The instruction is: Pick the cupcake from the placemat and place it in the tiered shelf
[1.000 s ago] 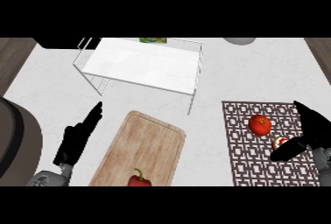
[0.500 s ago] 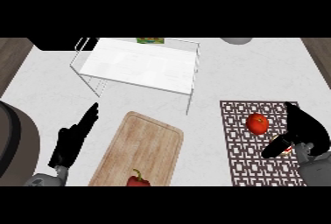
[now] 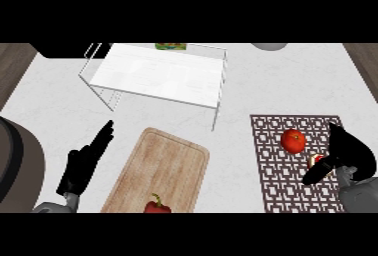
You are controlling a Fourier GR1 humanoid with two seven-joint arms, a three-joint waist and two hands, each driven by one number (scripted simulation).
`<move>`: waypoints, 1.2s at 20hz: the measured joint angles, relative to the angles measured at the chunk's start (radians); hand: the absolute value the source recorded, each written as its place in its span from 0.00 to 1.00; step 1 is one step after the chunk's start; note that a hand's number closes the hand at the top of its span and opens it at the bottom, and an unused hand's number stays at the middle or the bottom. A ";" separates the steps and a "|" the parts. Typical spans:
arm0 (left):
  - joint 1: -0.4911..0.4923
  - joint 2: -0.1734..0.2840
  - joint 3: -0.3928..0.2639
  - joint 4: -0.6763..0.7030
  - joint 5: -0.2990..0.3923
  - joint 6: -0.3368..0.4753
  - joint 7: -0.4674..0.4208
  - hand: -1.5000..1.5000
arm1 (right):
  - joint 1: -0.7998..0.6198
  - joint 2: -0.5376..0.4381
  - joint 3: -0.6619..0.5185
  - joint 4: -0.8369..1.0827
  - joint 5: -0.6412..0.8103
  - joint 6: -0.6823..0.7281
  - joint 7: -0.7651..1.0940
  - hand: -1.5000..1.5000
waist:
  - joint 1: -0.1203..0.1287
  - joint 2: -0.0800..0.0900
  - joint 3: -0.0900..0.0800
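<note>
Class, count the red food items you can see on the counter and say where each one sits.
3. A tomato on the placemat; a red pepper at the cutting board's near end; a red-topped item, mostly hidden by the right hand.

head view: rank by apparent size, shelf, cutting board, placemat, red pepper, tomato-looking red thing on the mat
1. Tiered shelf, largest, though its raised top sits nearer the camera.
2. Cutting board and placemat: look alike, not ranked.
3. Round red item.
4. Red pepper, cut off by the view's edge, so unsure.
</note>
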 measured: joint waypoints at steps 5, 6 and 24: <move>0.019 0.005 0.024 -0.028 -0.007 -0.020 0.010 0.50 | 0.030 0.015 -0.020 0.005 0.035 0.021 -0.015 0.00 | -0.001 0.000 0.000; 0.022 0.002 0.028 -0.038 -0.009 -0.022 0.015 0.50 | 0.023 0.023 -0.027 0.012 0.042 0.027 -0.017 0.00 | 0.000 0.000 0.000; 0.018 -0.074 0.101 -0.029 -0.096 -0.080 0.029 0.50 | 0.009 0.149 -0.127 0.224 0.209 0.041 -0.201 1.00 | -0.001 -0.003 -0.005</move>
